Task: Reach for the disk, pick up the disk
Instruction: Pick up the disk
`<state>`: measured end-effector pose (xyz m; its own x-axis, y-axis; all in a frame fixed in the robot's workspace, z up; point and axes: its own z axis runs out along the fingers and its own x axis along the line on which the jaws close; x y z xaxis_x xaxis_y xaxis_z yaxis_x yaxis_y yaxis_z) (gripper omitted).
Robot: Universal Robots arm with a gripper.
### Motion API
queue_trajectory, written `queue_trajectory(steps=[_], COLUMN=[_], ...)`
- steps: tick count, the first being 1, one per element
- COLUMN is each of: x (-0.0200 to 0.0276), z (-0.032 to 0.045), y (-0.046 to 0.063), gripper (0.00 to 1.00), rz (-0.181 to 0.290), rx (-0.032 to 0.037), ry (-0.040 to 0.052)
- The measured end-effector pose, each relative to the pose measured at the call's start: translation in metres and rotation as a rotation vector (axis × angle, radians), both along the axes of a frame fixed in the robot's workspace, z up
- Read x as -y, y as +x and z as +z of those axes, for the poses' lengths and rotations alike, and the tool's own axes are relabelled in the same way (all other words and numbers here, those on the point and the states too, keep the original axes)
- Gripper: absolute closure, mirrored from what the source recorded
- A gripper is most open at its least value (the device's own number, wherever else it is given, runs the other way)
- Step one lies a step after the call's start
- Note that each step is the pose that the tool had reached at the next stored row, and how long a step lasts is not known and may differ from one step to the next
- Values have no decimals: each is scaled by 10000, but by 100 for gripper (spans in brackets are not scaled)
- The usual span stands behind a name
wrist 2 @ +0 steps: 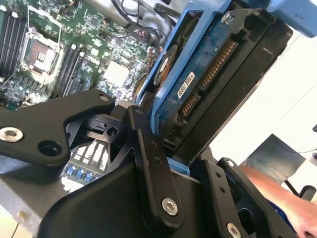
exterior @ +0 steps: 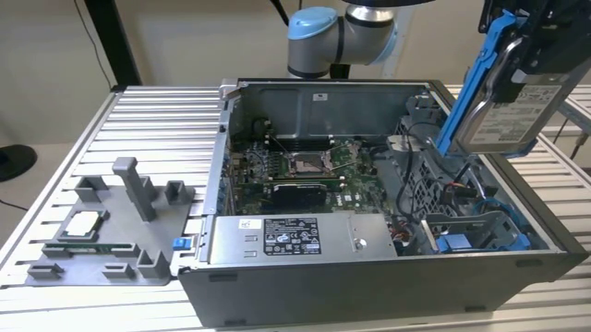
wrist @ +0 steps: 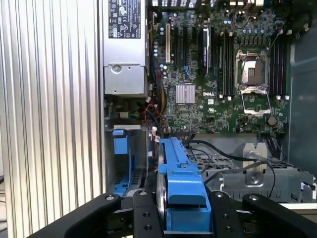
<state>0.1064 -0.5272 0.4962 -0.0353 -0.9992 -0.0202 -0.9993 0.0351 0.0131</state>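
Black fingers (wrist 2: 148, 163) of the one gripper (wrist: 183, 218) are clamped on the disk (exterior: 503, 104) — one disk, lifted clear above the open computer case (exterior: 369, 277), over the case's end that lies at the exterior view's right. Its long axis stands near upright, tilted a little, the white label facing outward and the blue bracket (exterior: 475, 76) along its edge. Beside the case lies one grey fixture tray (exterior: 102, 235) — it carries one square chip (exterior: 82, 225).
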Motion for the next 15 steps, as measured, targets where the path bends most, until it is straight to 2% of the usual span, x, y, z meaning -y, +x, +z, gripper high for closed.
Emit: queue_trajectory(steps=[15], x=[172], z=[0], y=[2], gripper=[100], rz=[1], rx=[0], ry=[1])
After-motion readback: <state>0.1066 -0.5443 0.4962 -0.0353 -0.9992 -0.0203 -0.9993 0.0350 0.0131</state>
